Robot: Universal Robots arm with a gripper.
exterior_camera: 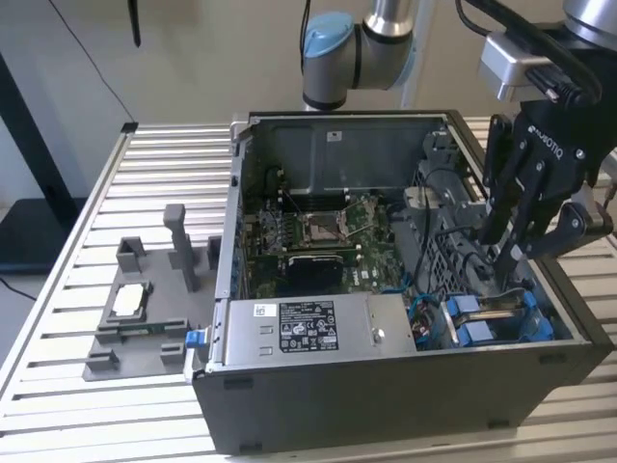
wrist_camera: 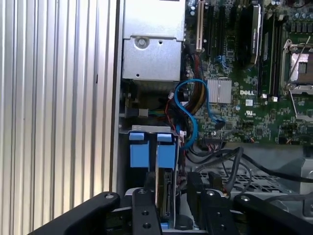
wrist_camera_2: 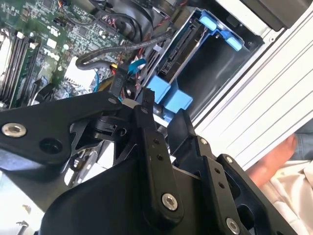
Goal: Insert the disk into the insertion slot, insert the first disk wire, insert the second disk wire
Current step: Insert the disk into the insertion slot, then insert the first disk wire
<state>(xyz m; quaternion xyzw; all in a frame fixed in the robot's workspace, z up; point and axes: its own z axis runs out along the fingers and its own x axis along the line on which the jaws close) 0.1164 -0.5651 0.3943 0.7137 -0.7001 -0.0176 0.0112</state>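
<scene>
Gripper (exterior_camera: 501,253) over the case (exterior_camera: 386,405) drive bay, lower right of exterior view. Fingers (wrist_camera: 145,211) spread. Disk (wrist_camera: 165,196) stands edge-on in its slot between them, lower centre of first wrist view.

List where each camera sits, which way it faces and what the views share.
Exterior view: off the arm, looking down into the open computer case on the slatted table; the arm and claw show.
First wrist view: on the arm, looking past the claw at the disk and motherboard.
Second wrist view: on the arm, looking past the claw into the drive bay.
Shared: all three show the claw and disk.
</scene>
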